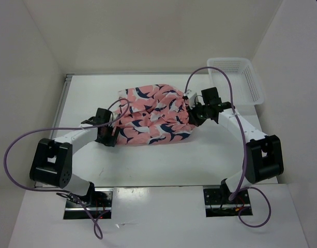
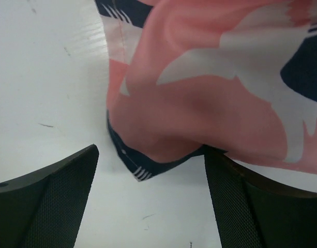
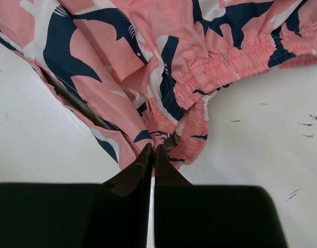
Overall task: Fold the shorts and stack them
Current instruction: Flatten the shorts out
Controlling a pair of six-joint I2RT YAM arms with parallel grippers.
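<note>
Because the shorts lie rumpled in the middle of the table and only one end is held, the main risk is that any pull from the right will drag the whole garment sideways and bunch it further instead of smoothing it. That would leave a crooked fold. A second risk sits on the left. In the left wrist view the cloth drapes against the inner edge of one finger, so drawing that arm away carelessly could catch the fabric and flip the hem corner back over. The left claw stands wide open and holds nothing. The dark hem corner rests on the table in the gap between its fingers, clear of the other finger. The right claw is pinched fully closed on a gathered tuck of the shorts just below the stretchy waistband, at the garment's right edge. How many layers it has caught cannot be told, and catching too many could spoil the fold. A white mesh basket stands at the far right corner of the table, apart from the shorts.
</note>
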